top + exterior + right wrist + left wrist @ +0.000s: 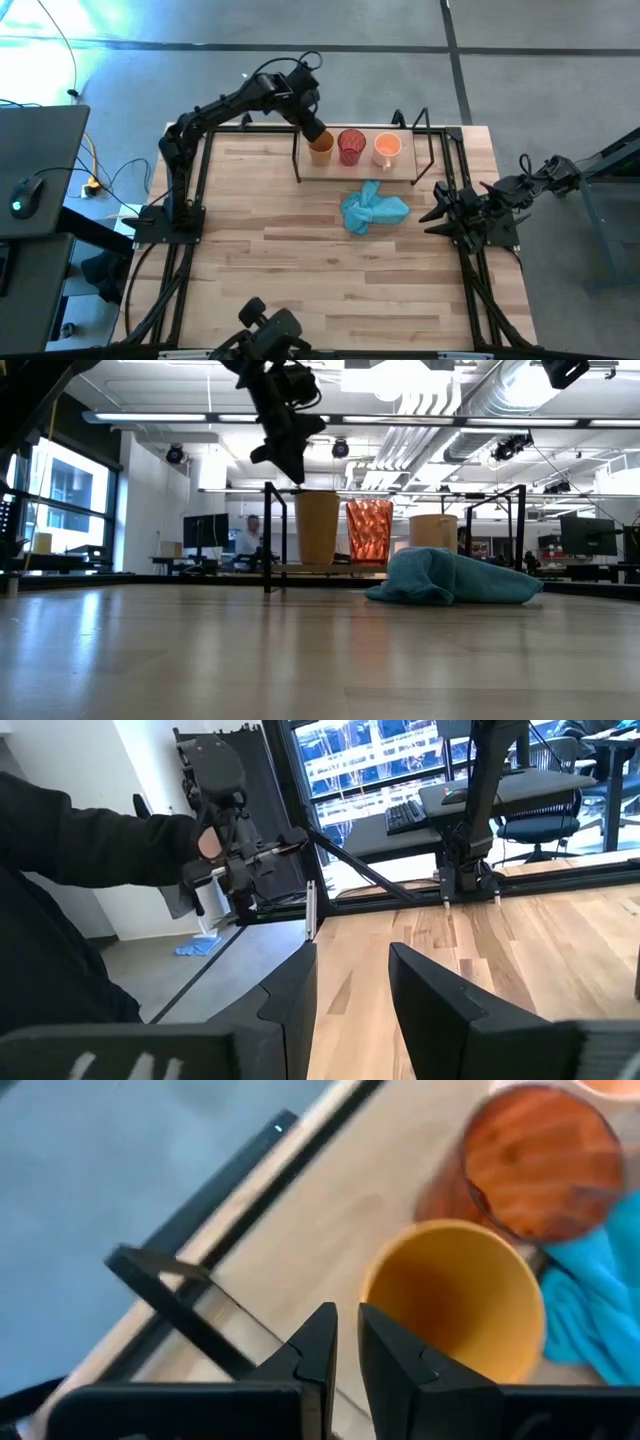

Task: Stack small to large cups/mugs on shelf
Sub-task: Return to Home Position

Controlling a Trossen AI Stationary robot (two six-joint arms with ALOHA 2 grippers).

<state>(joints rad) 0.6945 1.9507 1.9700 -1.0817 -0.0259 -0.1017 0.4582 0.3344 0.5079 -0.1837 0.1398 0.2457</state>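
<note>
Three cups stand upright in a row on the low wooden shelf point(360, 168) at the table's far edge. They are the amber-orange cup point(320, 151), the red translucent cup point(351, 147) and the pale orange mug point(387, 148). My left gripper point(316, 131) hangs just above the far left rim of the amber-orange cup point(317, 527). Its fingers point(348, 1342) are a narrow gap apart with nothing between them, and the cup point(455, 1295) stands beside them. My right gripper point(438, 215) waits open and empty near the table's right edge.
A light blue cloth point(373, 211) lies bunched on the table just in front of the shelf. The shelf's black frame legs point(299, 160) rise at its ends. In the right wrist view a person's dark sleeve and hand point(205, 842) hold a device beyond the table.
</note>
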